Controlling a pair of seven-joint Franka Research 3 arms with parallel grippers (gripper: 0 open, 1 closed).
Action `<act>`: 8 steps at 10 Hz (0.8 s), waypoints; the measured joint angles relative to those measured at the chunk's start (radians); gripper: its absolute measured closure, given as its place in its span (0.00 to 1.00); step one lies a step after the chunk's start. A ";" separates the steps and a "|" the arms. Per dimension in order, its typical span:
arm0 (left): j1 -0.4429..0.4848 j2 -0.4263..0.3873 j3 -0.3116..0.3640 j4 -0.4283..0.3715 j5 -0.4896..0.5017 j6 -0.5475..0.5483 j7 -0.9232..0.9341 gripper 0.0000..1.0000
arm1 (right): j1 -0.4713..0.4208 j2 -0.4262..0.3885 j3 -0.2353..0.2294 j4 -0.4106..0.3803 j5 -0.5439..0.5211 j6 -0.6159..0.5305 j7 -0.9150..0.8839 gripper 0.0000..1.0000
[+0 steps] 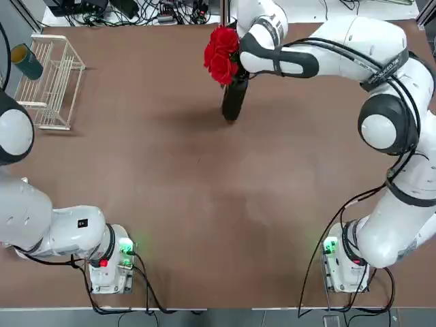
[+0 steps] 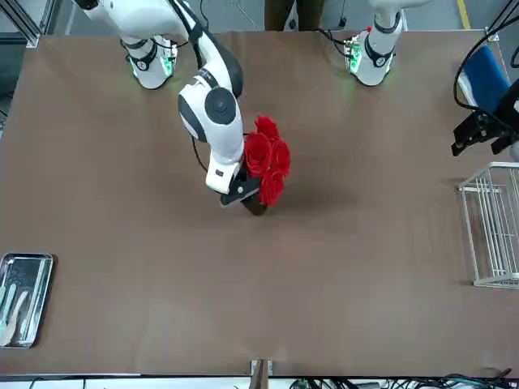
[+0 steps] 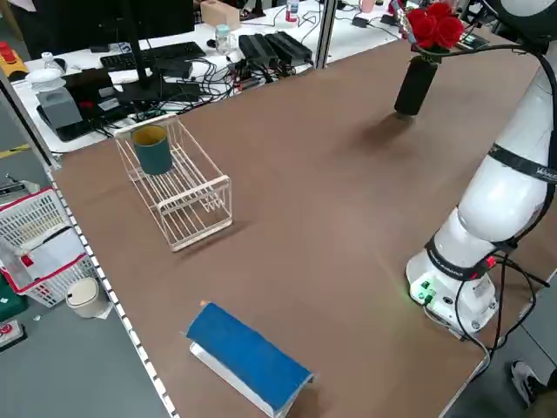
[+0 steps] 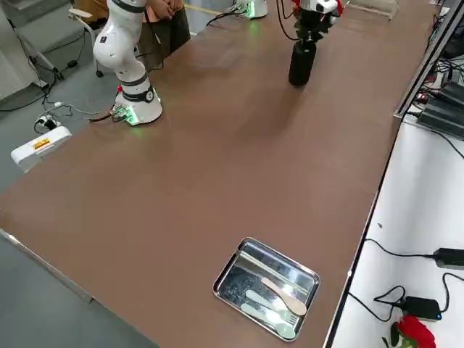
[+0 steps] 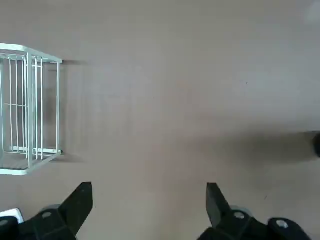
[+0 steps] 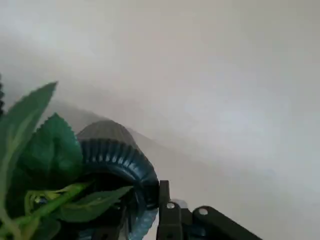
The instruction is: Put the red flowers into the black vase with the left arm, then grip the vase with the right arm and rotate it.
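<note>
one bunch of bright red flowers (image 1: 222, 54) stands in the slim matte black vase (image 1: 234, 100) far across the brown table (image 1: 204, 204), top view. front view: right gripper (image 2: 243, 193) pinches the vase. left wrist view: left gripper (image 5: 149, 210) fingers spread wide, holding nothing.

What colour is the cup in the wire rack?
Dark teal cup with a yellow band, sitting in the white wire rack; clearest in the left side view.

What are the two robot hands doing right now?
Left gripper: open, holding nothing.
Right gripper: shut on the black vase, with the red flowers in it.
</note>
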 joint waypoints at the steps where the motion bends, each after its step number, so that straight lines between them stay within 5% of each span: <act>1: 0.000 0.000 0.000 0.000 0.000 0.000 0.000 0.00 | -0.003 -0.002 0.000 0.000 -0.050 0.001 -0.073 0.79; 5: 0.000 0.000 0.000 0.000 0.000 0.000 0.000 0.00 | 0.013 -0.007 0.005 0.001 -0.162 0.097 -0.332 0.79; 8: 0.000 0.000 -0.001 0.000 0.000 0.000 0.000 0.00 | 0.065 -0.007 0.009 -0.009 -0.243 0.100 -0.369 0.78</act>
